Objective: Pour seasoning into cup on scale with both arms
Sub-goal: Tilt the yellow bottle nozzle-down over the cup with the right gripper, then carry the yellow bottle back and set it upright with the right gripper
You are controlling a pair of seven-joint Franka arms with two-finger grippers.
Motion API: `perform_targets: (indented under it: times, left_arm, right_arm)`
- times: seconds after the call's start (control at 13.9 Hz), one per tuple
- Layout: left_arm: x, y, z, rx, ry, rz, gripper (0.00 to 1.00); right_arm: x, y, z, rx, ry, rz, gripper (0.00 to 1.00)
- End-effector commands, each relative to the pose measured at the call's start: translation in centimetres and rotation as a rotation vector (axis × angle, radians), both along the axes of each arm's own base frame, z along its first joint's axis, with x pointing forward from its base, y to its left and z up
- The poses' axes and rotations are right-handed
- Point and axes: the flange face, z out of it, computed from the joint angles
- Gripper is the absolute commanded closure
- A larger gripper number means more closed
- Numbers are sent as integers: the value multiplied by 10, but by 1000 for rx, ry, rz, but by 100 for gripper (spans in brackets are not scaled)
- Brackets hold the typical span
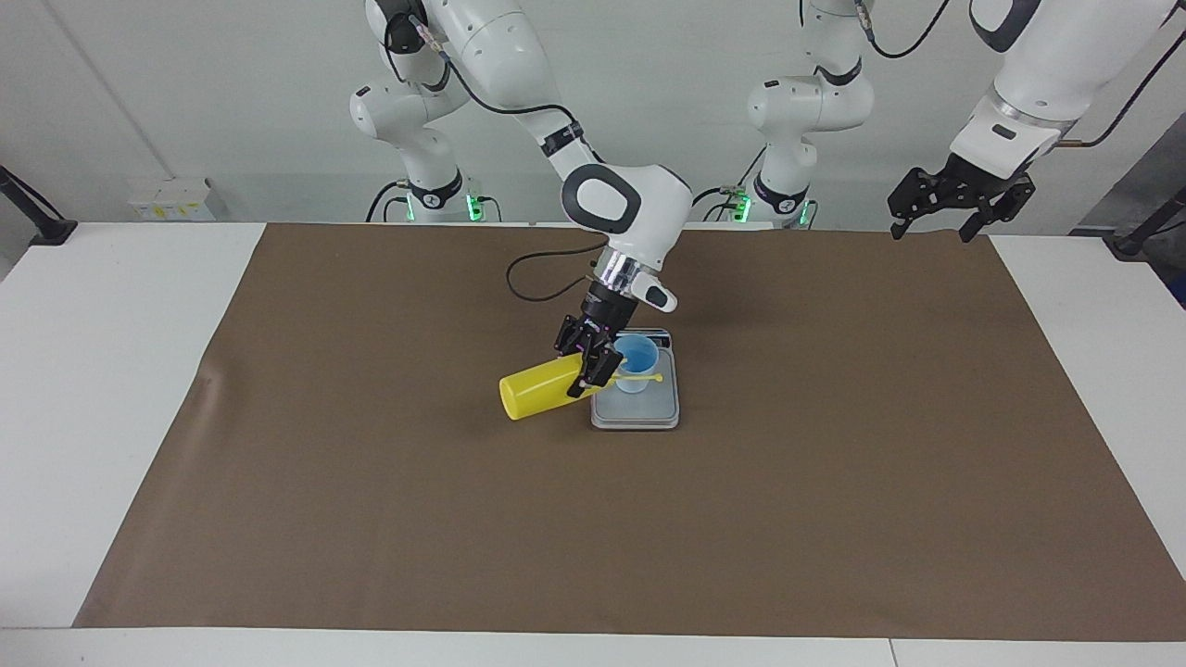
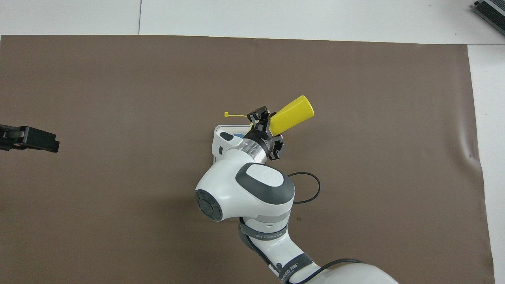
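Observation:
My right gripper point(image 1: 593, 366) is shut on the neck end of the yellow seasoning bottle point(image 1: 537, 389), which is tipped almost level with its nozzle pointing at the light-blue cup point(image 1: 637, 357). The cup stands upright on the silver-grey scale point(image 1: 639, 414). The bottle's cap hangs on its yellow tether point(image 1: 649, 377) in front of the cup. In the overhead view the right gripper point(image 2: 265, 126) and bottle point(image 2: 294, 114) show, the arm hides most of the scale point(image 2: 221, 128), and only a sliver of the cup point(image 2: 238, 136) shows. My left gripper point(image 1: 959, 208) waits open, raised over the left arm's end of the table.
A brown mat point(image 1: 834, 482) covers most of the white table point(image 1: 111, 371). A black cable loop point(image 2: 305, 189) hangs from the right arm over the mat. The left gripper point(image 2: 29, 138) shows at the overhead view's edge.

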Motion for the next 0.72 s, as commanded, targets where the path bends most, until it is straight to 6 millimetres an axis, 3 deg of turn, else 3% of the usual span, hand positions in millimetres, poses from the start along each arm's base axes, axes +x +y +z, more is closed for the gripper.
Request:
perform_targets:
  times: [0.0, 0.14, 0.65]
  left_arm:
    - [-9, 2, 0, -10, 2, 15, 0]
    - [-9, 2, 0, -10, 2, 15, 0]
    - [-9, 2, 2, -10, -1, 15, 0]
  right_arm:
    - [2, -14, 35, 97, -11, -40, 100]
    - [-1, -21, 53, 160, 3, -81, 100]
    - [20, -85, 103, 390, 57, -305, 100]
